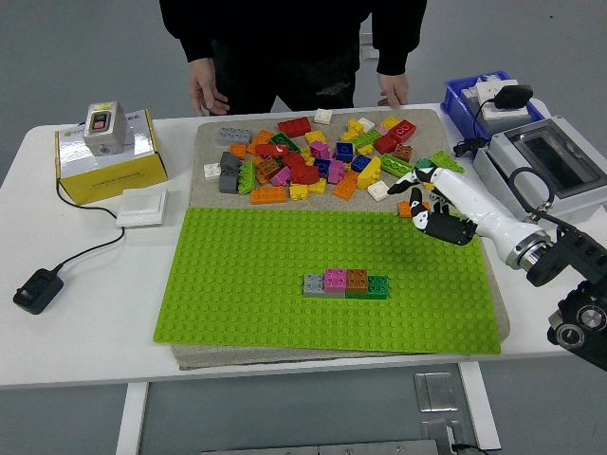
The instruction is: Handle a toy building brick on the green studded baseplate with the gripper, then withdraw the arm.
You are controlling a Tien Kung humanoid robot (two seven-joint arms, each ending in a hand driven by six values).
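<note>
A short row of bricks stands pressed onto the green studded baseplate (247,284): grey (314,283), pink (336,280), brown (357,280) and green (377,286). My right hand (418,199), white with dark fingertips, hovers at the baseplate's far right corner, well away from the row. Its fingers are loosely spread and hold nothing. It partly covers an orange brick (406,209) lying at the edge of the loose pile. The left arm is out of the picture.
Many loose bricks (313,156) lie on the grey mat behind the baseplate. A person stands at the far side, hands (204,93) raised near the table edge. A yellow box (104,156), white switch plate (142,209) and black adapter (30,292) sit left. A blue bin (474,104) and grey enclosure (550,175) stand right.
</note>
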